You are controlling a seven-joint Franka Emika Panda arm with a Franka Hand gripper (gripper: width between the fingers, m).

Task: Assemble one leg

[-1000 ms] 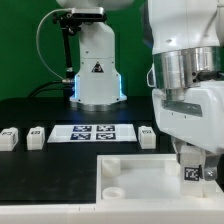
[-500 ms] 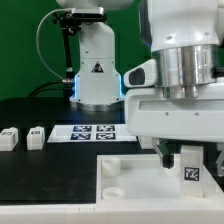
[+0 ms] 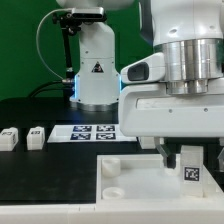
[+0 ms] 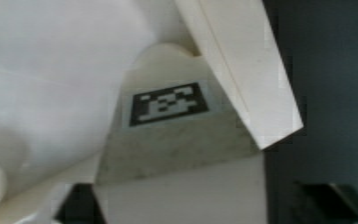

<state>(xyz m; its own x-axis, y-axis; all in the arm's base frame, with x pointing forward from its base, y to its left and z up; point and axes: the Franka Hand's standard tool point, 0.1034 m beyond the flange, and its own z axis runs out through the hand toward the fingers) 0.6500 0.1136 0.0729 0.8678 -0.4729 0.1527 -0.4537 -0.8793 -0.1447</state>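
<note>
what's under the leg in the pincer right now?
The white plate lies under the tagged leg in the pincer. The leg's bottom end and any socket there are hidden.

white leg [image 3: 189, 170] is showing off a black-and-white square tag, sitting over the plain white plate [image 3: 130, 180], black table [image 3: 40, 170], marker board [image 3: 93, 131] wearing checkered tags.

Matt white plastic leg [image 3: 190, 168], smooth glossy white plate [image 3: 140, 178], matt black table [image 3: 50, 180], possibly cloth-covered.
</note>
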